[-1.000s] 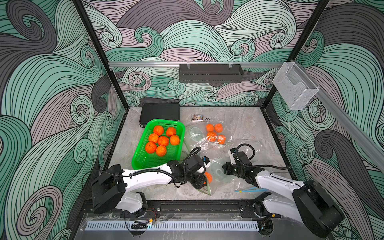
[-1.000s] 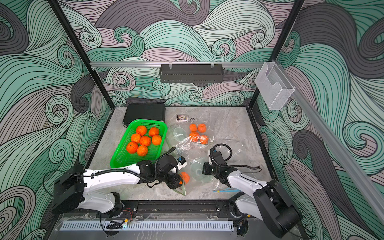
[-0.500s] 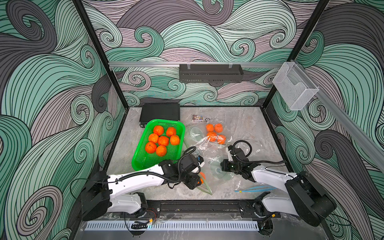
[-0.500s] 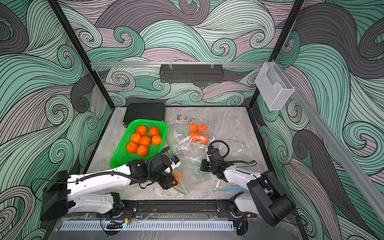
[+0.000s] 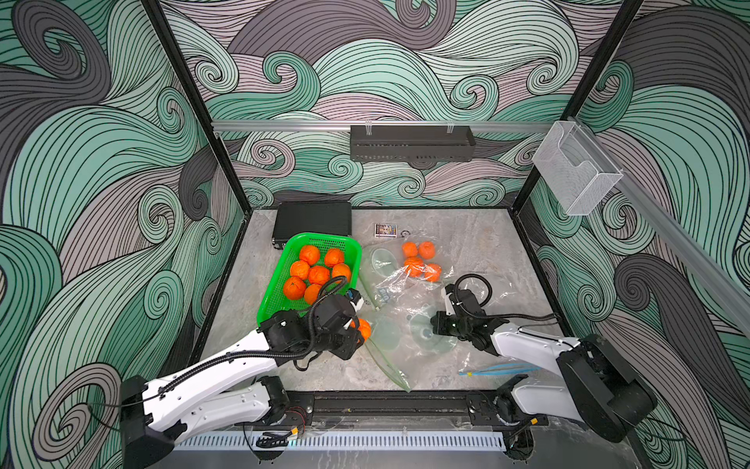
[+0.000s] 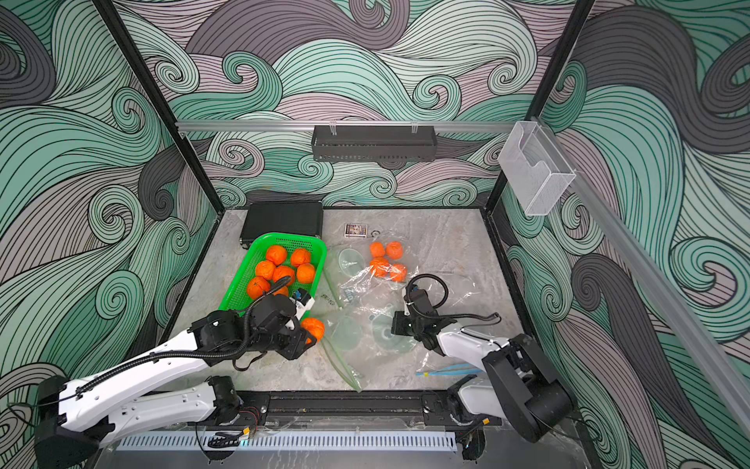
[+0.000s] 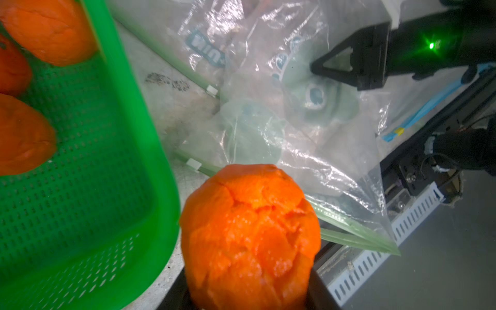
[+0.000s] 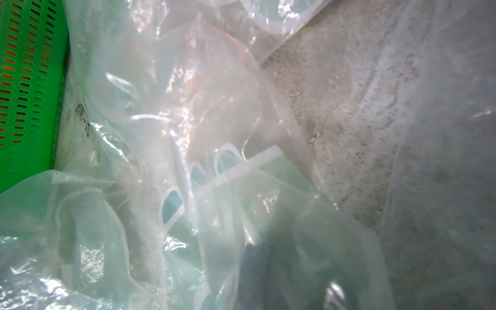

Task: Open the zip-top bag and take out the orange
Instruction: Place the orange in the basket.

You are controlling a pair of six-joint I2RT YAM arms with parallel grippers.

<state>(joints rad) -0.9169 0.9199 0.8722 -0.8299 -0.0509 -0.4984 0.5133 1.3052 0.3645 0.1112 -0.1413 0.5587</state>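
Observation:
My left gripper (image 5: 360, 331) is shut on a peeled-looking orange (image 5: 364, 327), held just off the near corner of the green basket (image 5: 272, 284). In the left wrist view the orange (image 7: 249, 236) fills the space between the jaws, clear of the plastic. The zip-top bag (image 5: 406, 339) is clear with a green zip strip and lies crumpled between the arms, its mouth toward the left gripper. My right gripper (image 5: 433, 325) is shut, pinching the bag's film at its right side. In the right wrist view the bag (image 8: 214, 188) drapes over the jaws and hides them.
The basket holds several oranges (image 5: 318, 274). A second clear bag with oranges (image 5: 418, 260) lies behind. A black box (image 5: 312, 221) and a small card box (image 5: 385, 230) sit at the back. A blue strip (image 5: 499, 369) lies by the front rail.
The left gripper has carried the orange leftward and slightly back, out of the bag's mouth toward the basket. The right gripper has stayed pinched on the bag, shifting only slightly.

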